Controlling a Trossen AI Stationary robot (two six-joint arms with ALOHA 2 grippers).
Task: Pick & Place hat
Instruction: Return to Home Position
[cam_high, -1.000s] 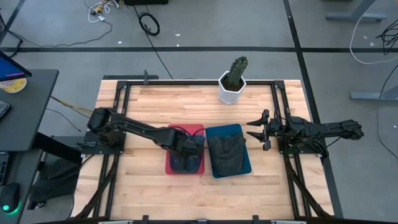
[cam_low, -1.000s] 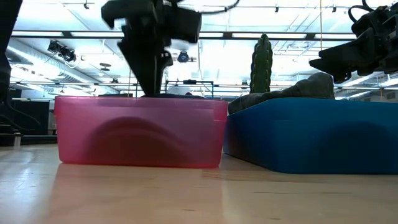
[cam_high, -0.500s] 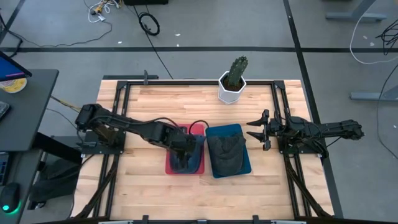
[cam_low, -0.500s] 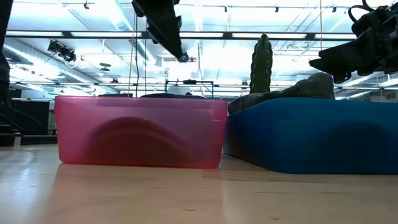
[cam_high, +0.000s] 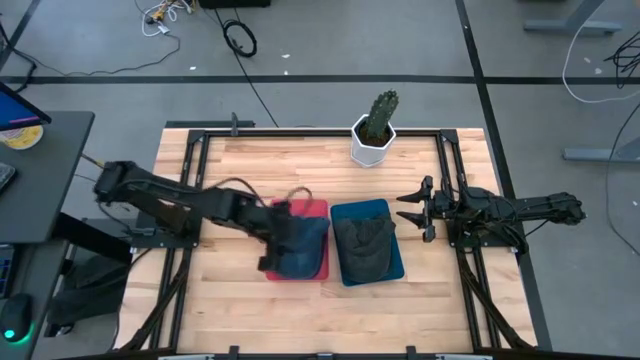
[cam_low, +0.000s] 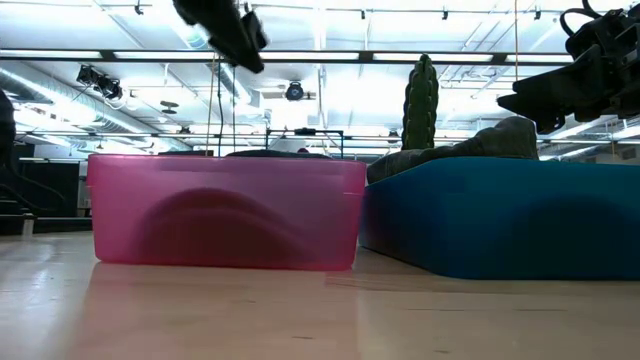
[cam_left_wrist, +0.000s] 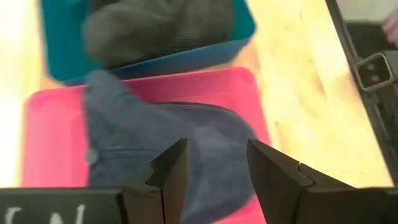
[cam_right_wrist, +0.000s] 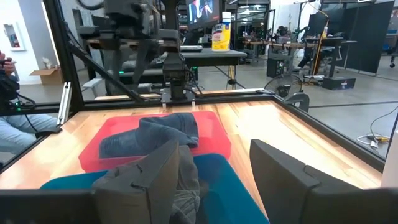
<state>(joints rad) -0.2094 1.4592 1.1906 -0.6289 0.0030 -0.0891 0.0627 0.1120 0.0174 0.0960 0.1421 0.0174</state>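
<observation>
L gripper (cam_left_wrist: 217, 149) empty, spread, above blue cap (cam_left_wrist: 155, 140) in pink bin (cam_left_wrist: 46, 118); R gripper (cam_high: 403, 207) likewise, far off.

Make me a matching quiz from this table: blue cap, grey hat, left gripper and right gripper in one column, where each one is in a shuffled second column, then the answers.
Things:
1. blue cap
2. grey hat
3. left gripper
4. right gripper

Places:
a. open, above the pink bin
b. lying in the blue bin
c. open, off to the right of the blue bin
d. lying in the pink bin

Pairs: 1-d, 2-b, 3-a, 4-c
</observation>
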